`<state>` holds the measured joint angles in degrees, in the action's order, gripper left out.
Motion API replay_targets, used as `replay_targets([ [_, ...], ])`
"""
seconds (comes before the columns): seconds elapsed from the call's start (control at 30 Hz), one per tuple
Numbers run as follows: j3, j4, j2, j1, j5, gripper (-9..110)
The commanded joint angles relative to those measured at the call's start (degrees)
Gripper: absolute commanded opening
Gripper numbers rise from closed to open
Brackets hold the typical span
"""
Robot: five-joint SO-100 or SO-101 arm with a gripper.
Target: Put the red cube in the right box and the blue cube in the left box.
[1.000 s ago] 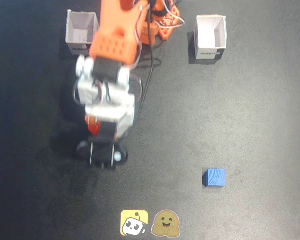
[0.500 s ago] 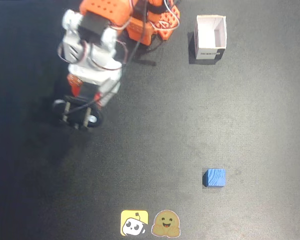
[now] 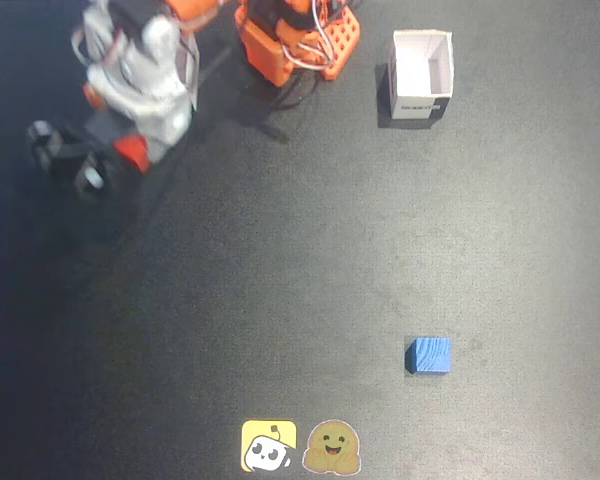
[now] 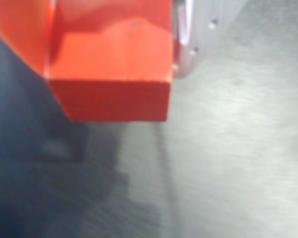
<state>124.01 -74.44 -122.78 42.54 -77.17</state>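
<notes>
I am looking down at a dark grey mat (image 3: 280,280) that fills the whole fixed view, with a fine grainy look and soft light in the middle. Near the top right stands a white box (image 3: 421,73), open at the top, and I can see its pale inside walls. The blue cube (image 3: 429,355) sits alone on the mat low on the right, well apart from the box and from the arm. At the bottom edge lie two small stickers side by side, a yellow sticker (image 3: 269,445) and a brown smiling sticker (image 3: 332,448). At the top, left of the box, is the orange base (image 3: 298,38) with white wires on it. The arm (image 3: 145,70) is grey and white with orange parts, and it leans down toward the top left corner, so its far end is blurred and partly dark there. In the wrist view the red cube (image 4: 111,72) fills the upper left, very close to the camera, with the grey mat below it and a shadow on the left. The gripper (image 4: 111,59) looks closed on the red cube, with an orange finger (image 4: 20,34) on its left side and a shiny grey part (image 4: 186,44) on its right, but the picture is fuzzy, so I am not fully sure how tight it is.
</notes>
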Motion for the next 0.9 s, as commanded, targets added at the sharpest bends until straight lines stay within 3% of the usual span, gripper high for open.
replay_targets([
  [0.0,0.5,-1.7,-5.5,3.5,0.6,10],
  [0.6,6.8,-10.5,-16.6,17.8,-6.8,10],
  [0.87,14.0,-10.0,-25.7,19.6,-10.5,10],
])
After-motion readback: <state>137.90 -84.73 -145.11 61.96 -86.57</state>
